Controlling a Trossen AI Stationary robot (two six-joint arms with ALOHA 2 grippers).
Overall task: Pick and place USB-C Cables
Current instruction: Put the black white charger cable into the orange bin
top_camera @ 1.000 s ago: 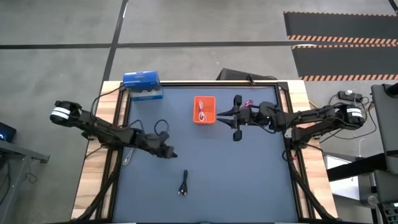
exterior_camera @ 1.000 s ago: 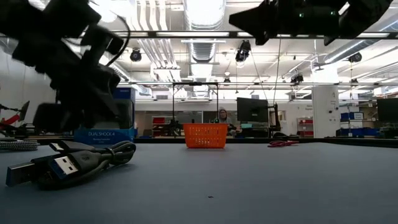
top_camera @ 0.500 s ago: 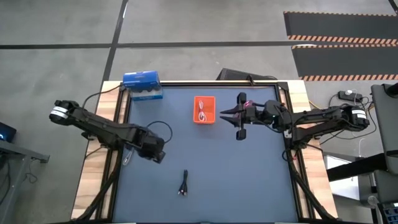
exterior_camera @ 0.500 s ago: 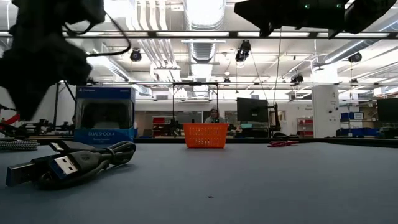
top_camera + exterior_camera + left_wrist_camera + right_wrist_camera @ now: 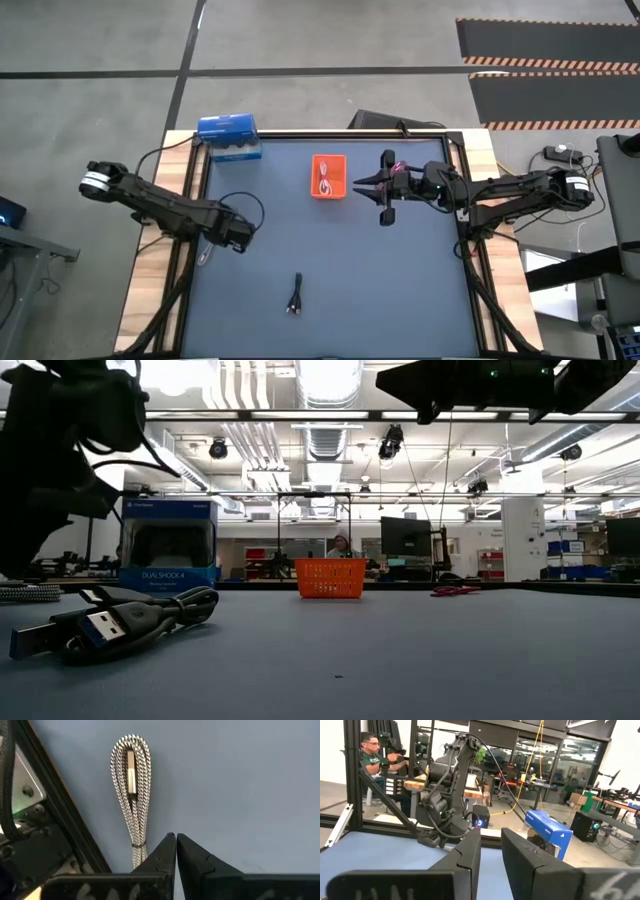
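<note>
Hovering near the left edge of the blue table point(image 5: 380, 290), the left gripper point(image 5: 238, 235) points down at the mat; in its wrist view the two dark fingers point(image 5: 165, 851) stand pressed together at their tips with nothing between them. Just beside those tips lies the silver-grey cable point(image 5: 132, 795), a braided loop folded on itself with a metal plug resting in its middle, set close to the black frame rail of the table. In the high view the same cable shows as a thin pale streak point(image 5: 204, 254) at the left border of the mat, near the gripper.

The right gripper point(image 5: 362, 183) is held above the table just to the right of the orange tray point(image 5: 329, 176). Its fingers point(image 5: 520, 860) stand slightly apart, with a narrow gap and nothing held.

The white cable point(image 5: 327, 182) lies coiled inside the orange tray. The magenta-pink cable point(image 5: 396, 166) lies on the mat near the far edge, partly hidden under the right arm; in the low view it shows as a thin pink streak point(image 5: 455, 591) well to the right of the tray. The black cable point(image 5: 295, 296) lies alone toward the near edge of the table, well apart from both grippers; the low view shows it bundled in the foreground, its USB plug point(image 5: 60, 637) pointing left.

A blue box point(image 5: 229, 137) stands at the far left corner.
</note>
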